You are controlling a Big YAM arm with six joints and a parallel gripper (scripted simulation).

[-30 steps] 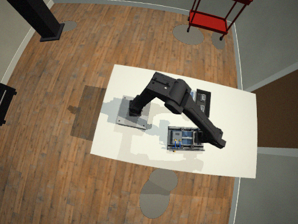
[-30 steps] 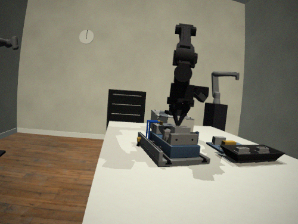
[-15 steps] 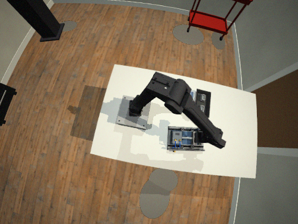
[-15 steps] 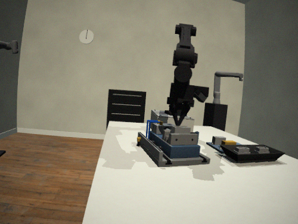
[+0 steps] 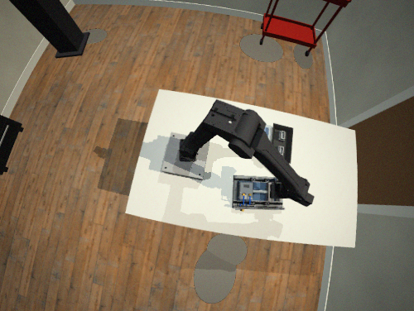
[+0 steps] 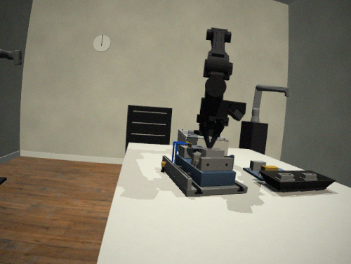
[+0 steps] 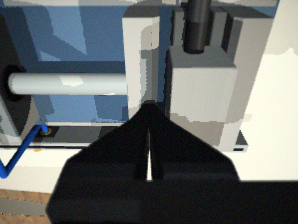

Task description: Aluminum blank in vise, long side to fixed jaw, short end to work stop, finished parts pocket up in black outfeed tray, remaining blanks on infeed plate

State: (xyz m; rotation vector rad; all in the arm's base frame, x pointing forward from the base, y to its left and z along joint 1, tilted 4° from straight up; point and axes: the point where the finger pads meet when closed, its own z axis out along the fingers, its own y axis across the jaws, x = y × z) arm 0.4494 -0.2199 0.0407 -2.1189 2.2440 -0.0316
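The vise [image 6: 205,168] stands mid-table on a blue base; it also shows in the overhead view [image 5: 257,192]. In the wrist view a gray aluminum blank [image 7: 141,60] lies between the jaws, beside the fixed jaw [image 7: 200,87], with a thin dark gap between them. A dark rod [image 7: 196,25] stands at the far end. My gripper [image 7: 149,112] is shut and empty, its tip pointing down at the moving jaw, beside the blank; it also shows in the side view [image 6: 211,144]. The black outfeed tray [image 6: 298,180] holds two pocketed finished parts [image 6: 285,175] [image 6: 309,175].
The infeed plate [image 6: 257,172] lies behind the tray with a gray blank [image 6: 257,164] and a brass blank [image 6: 269,168] on it. Blue hoses [image 6: 175,149] rise at the vise's moving-jaw end. A light cylinder [image 7: 67,84] runs from that jaw. The arm base [image 5: 186,155] sits left.
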